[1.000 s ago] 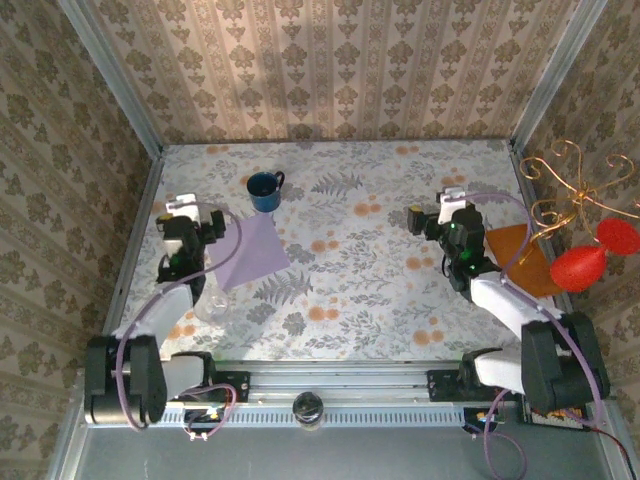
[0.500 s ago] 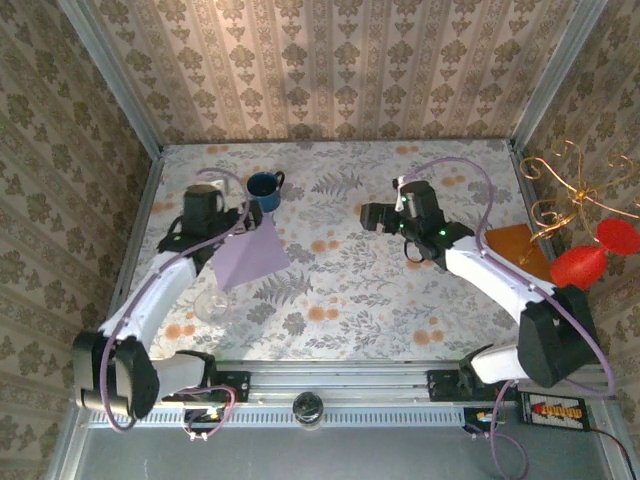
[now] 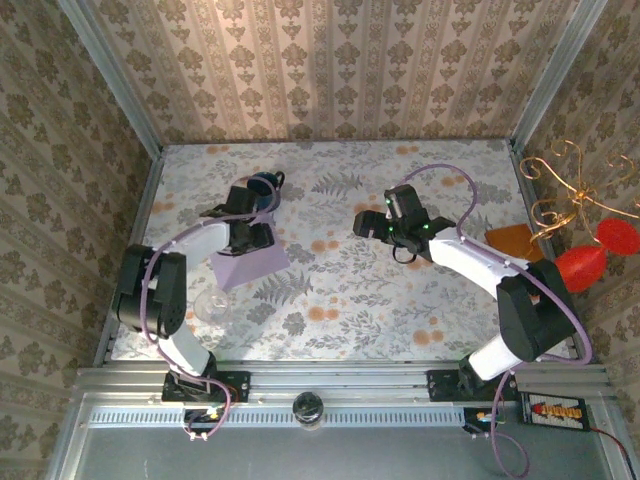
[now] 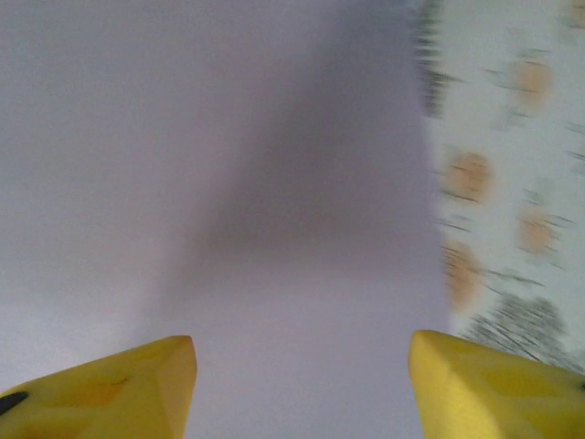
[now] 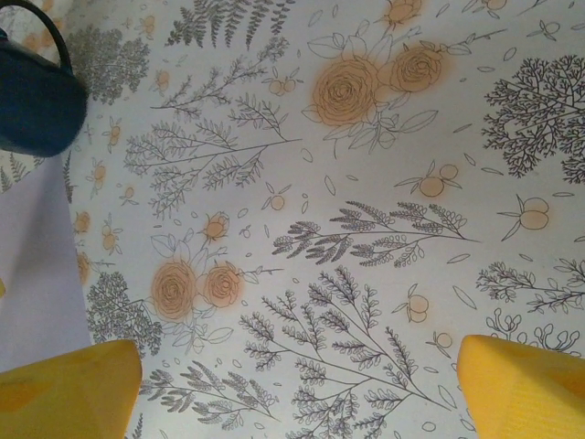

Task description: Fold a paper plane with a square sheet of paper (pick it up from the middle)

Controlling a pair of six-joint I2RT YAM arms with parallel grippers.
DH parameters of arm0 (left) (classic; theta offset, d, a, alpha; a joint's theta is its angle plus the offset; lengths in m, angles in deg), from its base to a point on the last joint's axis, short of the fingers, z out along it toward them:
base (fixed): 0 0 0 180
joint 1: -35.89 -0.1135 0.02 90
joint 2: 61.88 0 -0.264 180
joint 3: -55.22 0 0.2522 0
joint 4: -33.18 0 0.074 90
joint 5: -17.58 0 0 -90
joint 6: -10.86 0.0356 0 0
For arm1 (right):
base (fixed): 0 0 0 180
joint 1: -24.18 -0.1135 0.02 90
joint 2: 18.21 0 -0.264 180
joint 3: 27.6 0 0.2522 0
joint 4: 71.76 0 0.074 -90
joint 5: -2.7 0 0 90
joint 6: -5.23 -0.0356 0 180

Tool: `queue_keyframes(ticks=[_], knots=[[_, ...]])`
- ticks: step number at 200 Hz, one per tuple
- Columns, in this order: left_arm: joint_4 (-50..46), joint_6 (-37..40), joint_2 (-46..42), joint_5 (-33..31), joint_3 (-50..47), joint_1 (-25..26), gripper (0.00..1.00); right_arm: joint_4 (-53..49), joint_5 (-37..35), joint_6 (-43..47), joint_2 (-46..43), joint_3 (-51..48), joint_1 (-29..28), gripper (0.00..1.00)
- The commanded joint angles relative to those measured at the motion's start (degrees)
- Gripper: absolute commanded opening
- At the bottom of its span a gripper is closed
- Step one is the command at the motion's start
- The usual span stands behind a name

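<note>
- From above, we see the square sheet of paper (image 3: 256, 264) lying flat on the flowered table (image 3: 380, 295), at about 9 o'clock from the table's middle.
- The left gripper (image 3: 253, 236) hangs over the sheet's far half, near its middle.
- In the left wrist view the left gripper (image 4: 302, 393) has its two yellow fingertips (image 4: 123, 391) spread apart. The lilac sheet (image 4: 228, 183) runs unbroken beneath the gap.
- That view is blurred, so we cannot tell whether the tips touch the paper. Nothing is pinched between them.
- The sheet's edge shows at 3 o'clock in that view, with the flowered cloth beyond it.
- A blue mug (image 3: 268, 185) stands at 12 o'clock from the sheet, just beside its far corner.
- A clear glass (image 3: 212, 303) stands at 7 o'clock from the sheet, near its near-left corner.
- The right gripper (image 3: 360, 224) is at 3 o'clock from the sheet, well apart from it and pointing toward it.
- In the right wrist view the right gripper (image 5: 292, 393) stands spread wide over bare cloth, holding nothing.
- That view has the mug (image 5: 37, 101) at 10 o'clock and a strip of the sheet (image 5: 37, 265) at 9 o'clock.
- An orange-brown flat rectangle (image 3: 508, 240) lies at the table's 3 o'clock edge.
</note>
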Motion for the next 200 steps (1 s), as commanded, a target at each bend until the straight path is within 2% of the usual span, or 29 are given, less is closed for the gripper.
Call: queue_keyframes(ticks=[1, 35, 62, 105, 113, 157, 174, 200], knots=[[0.0, 0.1, 2.6, 2.8, 1.8, -2.2, 0.60, -2.7, 0.7, -1.2, 1.6, 1.9, 0.2, 0.90], [0.2, 0.8, 7.6, 4.4, 4.0, -3.0, 0.52, -3.1, 0.9, -1.2, 3.3, 3.3, 0.2, 0.90], [0.4, 0.8, 9.5, 6.3, 4.5, -0.8, 0.49, -3.9, 0.3, -1.1, 4.3, 4.3, 0.2, 0.90], [-2.4, -0.4, 10.5, 8.3, 4.2, 8.5, 0.48, -5.1, -1.1, -2.4, 5.1, 4.7, 0.8, 0.90], [-2.7, -1.2, 10.4, 8.9, 3.8, 12.0, 0.48, -5.1, -1.3, -2.8, 5.1, 4.6, 1.1, 0.90], [-3.6, -4.2, 11.2, 12.1, 5.8, 23.4, 0.49, -6.0, -1.5, -6.0, 4.5, 2.8, 3.2, 0.90], [-4.8, -3.4, 11.9, 12.2, 7.9, 25.4, 0.49, -6.1, -0.6, -6.6, 4.1, 1.6, 4.0, 0.89], [-6.3, -2.6, 9.5, 11.9, 10.6, 25.3, 0.49, -5.8, 2.6, -5.6, 3.0, -0.2, 4.4, 0.84]])
